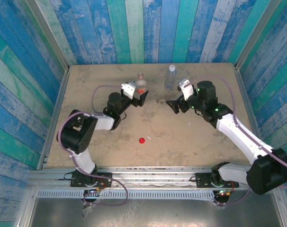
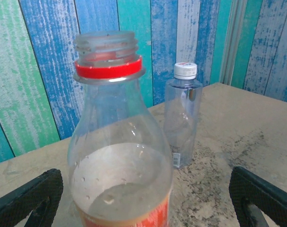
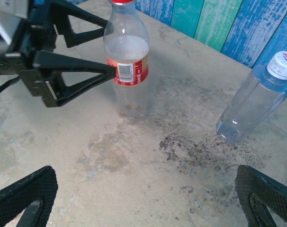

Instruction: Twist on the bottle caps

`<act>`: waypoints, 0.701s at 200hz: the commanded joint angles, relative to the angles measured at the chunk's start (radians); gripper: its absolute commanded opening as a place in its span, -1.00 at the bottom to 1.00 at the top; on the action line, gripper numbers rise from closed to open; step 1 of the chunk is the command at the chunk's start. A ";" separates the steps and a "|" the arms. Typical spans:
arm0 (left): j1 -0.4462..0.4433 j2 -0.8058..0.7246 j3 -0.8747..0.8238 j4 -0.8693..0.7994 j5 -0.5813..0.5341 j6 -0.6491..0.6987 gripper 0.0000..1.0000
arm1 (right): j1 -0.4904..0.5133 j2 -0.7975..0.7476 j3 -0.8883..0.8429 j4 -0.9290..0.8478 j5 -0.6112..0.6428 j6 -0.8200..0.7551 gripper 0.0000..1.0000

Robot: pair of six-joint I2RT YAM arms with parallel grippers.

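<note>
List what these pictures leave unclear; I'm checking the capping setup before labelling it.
Top view: red cap too small to tell which side faces up.
Left wrist view: labelled bottle, base cut off by bottom edge.
Right wrist view: its mouth cut off by top edge.
White cap: tightness unreadable, either wrist view.

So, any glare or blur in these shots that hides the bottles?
Top external: even light, soft shadows, red cap crisp. Left wrist: a bright glint on the red neck ring of the labelled bottle, plain bottle behind it sharp. Right wrist: both bottles clear, no strong glare.
</note>
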 commanded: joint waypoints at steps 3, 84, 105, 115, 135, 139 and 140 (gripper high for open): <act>0.005 0.076 0.060 -0.002 -0.030 -0.017 0.88 | 0.002 -0.028 -0.014 -0.018 0.012 -0.015 1.00; 0.012 0.164 0.167 -0.080 -0.042 -0.037 0.89 | 0.001 -0.026 -0.009 -0.027 0.023 -0.025 1.00; 0.016 0.167 0.173 -0.080 -0.036 -0.036 0.72 | 0.001 -0.025 -0.006 -0.027 0.022 -0.024 1.00; 0.016 0.167 0.176 -0.085 -0.031 -0.036 0.66 | 0.001 -0.023 -0.005 -0.028 0.022 -0.022 1.00; 0.019 0.166 0.176 -0.083 -0.019 -0.035 0.45 | 0.001 -0.022 0.001 -0.029 0.018 -0.010 1.00; 0.019 0.168 0.175 -0.081 -0.016 -0.035 0.42 | 0.001 -0.022 0.001 -0.029 0.017 -0.006 1.00; 0.019 0.167 0.175 -0.080 -0.015 -0.035 0.42 | 0.001 -0.022 0.001 -0.028 0.017 -0.006 1.00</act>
